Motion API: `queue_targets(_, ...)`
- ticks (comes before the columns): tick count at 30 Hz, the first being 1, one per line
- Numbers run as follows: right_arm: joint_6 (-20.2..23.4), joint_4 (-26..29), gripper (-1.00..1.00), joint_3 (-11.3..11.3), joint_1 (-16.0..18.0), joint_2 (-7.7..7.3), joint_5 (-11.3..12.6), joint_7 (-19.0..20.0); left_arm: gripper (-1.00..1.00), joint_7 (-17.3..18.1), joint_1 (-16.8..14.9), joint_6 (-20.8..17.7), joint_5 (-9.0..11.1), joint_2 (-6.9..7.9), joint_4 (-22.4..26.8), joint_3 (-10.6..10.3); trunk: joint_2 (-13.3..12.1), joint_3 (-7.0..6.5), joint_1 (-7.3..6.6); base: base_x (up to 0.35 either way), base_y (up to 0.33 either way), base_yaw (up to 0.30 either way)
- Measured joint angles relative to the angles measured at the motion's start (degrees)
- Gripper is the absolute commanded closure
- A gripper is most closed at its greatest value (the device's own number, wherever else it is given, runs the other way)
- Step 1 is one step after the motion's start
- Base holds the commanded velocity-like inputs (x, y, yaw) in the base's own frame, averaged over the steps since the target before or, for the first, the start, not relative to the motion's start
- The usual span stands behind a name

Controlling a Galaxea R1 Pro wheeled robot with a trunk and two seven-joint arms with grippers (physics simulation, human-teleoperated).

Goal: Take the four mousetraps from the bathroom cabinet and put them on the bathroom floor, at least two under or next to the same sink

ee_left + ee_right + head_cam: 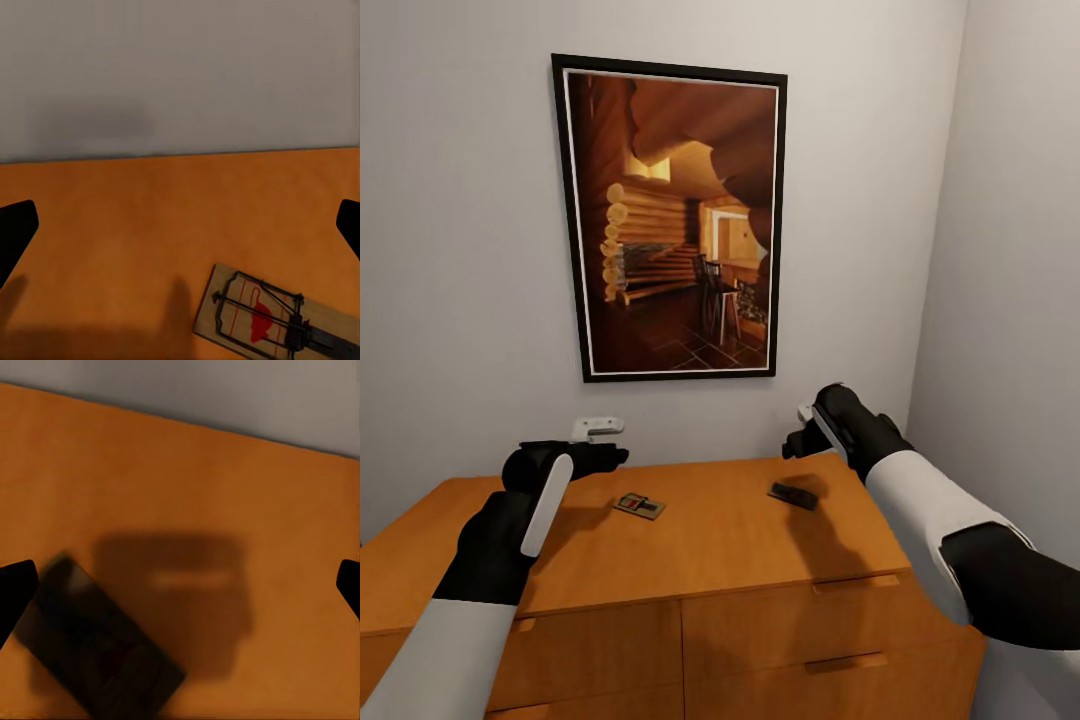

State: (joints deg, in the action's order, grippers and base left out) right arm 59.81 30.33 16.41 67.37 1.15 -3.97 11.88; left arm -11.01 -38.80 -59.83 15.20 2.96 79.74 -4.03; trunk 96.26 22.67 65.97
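Observation:
Two mousetraps lie on top of the orange-brown cabinet [730, 545]. One mousetrap [639, 506] is a pale wooden board with a dark wire spring and a red mark, seen close in the left wrist view [277, 319]. My left gripper [610, 458] hovers just above and behind it, open [180, 229], with nothing between its black fingertips [15, 234]. The other mousetrap [793, 495] looks dark in the arm's shadow [97, 649]. My right gripper [797, 440] hangs over it, open [180, 589] and empty. The floor and sink are out of view.
A framed picture of a log cabin interior [672, 220] hangs on the grey wall behind the cabinet. A small white rounded piece is part of my left gripper. A side wall closes in at the right [1010, 300]. Drawer fronts with bar handles [855, 582] face me.

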Motion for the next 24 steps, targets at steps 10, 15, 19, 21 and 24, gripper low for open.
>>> queue_targets(10,0.1,-0.4,-1.00,7.6,0.0,-3.23,-0.1,10.9,-1.00,0.0,0.0,0.0,0.0,-0.08,-0.1,-0.1,0.0,0.00,0.00,0.000,0.000,0.000)
queue_targets(15,0.1,-0.1,-1.00,11.9,0.0,-3.91,-0.1,17.0,-1.00,0.0,0.0,0.0,0.0,-0.10,-0.2,-0.1,0.0,0.00,0.00,0.000,0.000,0.000)
queue_targets(19,0.1,0.2,-1.00,14.1,0.0,-4.11,-0.2,21.0,-1.00,0.0,0.0,0.0,0.0,-0.11,-0.1,-0.1,0.0,0.00,0.00,0.000,0.000,0.000)
queue_targets(21,0.1,0.2,-1.00,14.7,0.0,-4.16,-0.2,22.6,-1.00,0.0,0.0,0.0,0.0,-0.11,-0.1,-0.1,0.0,0.00,0.00,0.000,0.000,0.000)
queue_targets(24,0.1,0.3,-1.00,15.2,0.0,-4.24,-0.2,24.5,-1.00,0.0,0.0,0.0,0.0,-0.11,-0.1,-0.1,0.0,0.00,0.00,0.000,0.000,0.000)
